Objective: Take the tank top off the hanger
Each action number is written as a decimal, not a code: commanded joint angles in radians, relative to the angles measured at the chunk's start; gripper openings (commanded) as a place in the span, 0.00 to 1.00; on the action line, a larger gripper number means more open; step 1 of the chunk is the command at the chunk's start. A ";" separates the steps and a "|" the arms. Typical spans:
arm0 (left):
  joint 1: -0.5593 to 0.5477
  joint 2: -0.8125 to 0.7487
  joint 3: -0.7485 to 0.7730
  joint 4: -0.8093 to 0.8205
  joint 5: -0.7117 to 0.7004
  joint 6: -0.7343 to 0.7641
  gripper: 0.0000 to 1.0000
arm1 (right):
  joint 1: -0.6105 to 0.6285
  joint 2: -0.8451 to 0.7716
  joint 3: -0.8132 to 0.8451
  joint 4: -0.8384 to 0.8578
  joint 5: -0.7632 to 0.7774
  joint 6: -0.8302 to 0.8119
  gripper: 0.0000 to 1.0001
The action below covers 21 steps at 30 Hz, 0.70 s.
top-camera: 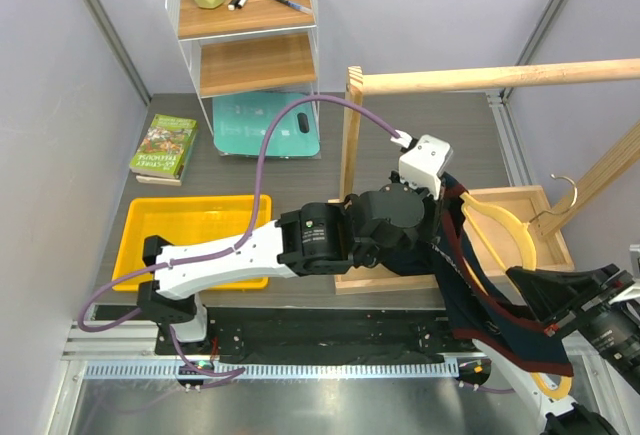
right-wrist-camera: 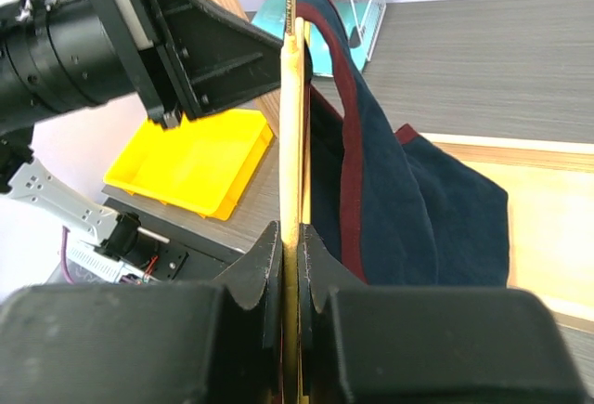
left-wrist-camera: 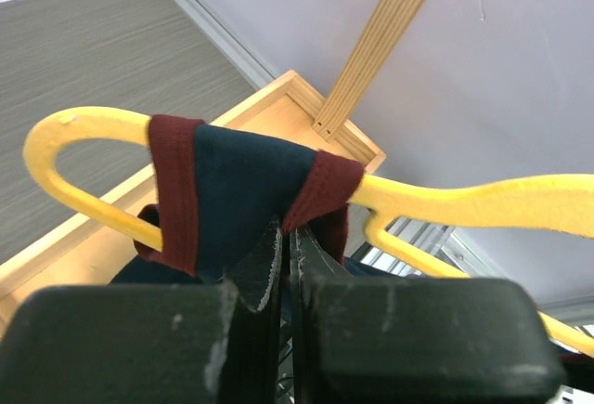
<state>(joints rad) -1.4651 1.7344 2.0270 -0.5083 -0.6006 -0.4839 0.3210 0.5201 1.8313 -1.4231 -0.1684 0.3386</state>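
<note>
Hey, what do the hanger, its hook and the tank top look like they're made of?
Hanger: likely plastic, going by the smooth, uniform yellow surface with a slight sheen and moulded curves.
Hook: seemingly metal, a thin silvery bent wire.
Tank top: soft navy fabric with dark red trim. It drapes and folds over the hanger. The fibre is unclear.
</note>
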 commanded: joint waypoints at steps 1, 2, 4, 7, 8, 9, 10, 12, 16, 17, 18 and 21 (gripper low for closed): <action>0.005 -0.073 0.016 -0.015 -0.057 -0.001 0.00 | 0.004 -0.049 -0.032 -0.085 -0.049 0.010 0.01; 0.005 -0.078 0.013 -0.006 -0.085 0.016 0.00 | 0.004 -0.058 -0.044 -0.083 -0.071 0.011 0.01; 0.005 -0.090 0.015 0.004 -0.109 0.037 0.00 | 0.004 -0.087 -0.072 -0.083 -0.080 0.008 0.01; 0.005 -0.110 0.025 0.030 -0.189 0.086 0.00 | 0.004 -0.120 -0.095 -0.083 -0.089 0.007 0.01; 0.005 -0.114 0.024 0.039 -0.208 0.102 0.00 | 0.004 -0.126 -0.096 -0.083 -0.106 0.005 0.01; 0.005 -0.119 0.025 0.047 -0.247 0.131 0.00 | 0.004 -0.130 -0.095 -0.083 -0.117 0.002 0.01; 0.005 -0.122 0.029 0.053 -0.260 0.145 0.00 | 0.004 -0.141 -0.090 -0.083 -0.131 0.000 0.01; 0.005 -0.122 0.036 0.062 -0.296 0.171 0.00 | 0.004 -0.149 -0.081 -0.083 -0.161 -0.004 0.01; 0.006 -0.119 0.042 0.070 -0.338 0.191 0.00 | 0.006 -0.163 -0.067 -0.083 -0.201 0.003 0.01; 0.006 -0.121 0.039 0.070 -0.353 0.194 0.00 | 0.006 -0.169 -0.064 -0.083 -0.201 0.007 0.01; 0.006 -0.122 0.036 0.071 -0.372 0.195 0.00 | 0.007 -0.175 -0.063 -0.083 -0.209 0.013 0.01; 0.006 -0.142 0.004 0.114 -0.404 0.218 0.00 | 0.012 -0.192 -0.078 -0.083 -0.218 0.023 0.01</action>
<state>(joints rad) -1.4696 1.6592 2.0266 -0.5041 -0.8604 -0.3225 0.3210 0.3561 1.7451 -1.3918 -0.3061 0.3431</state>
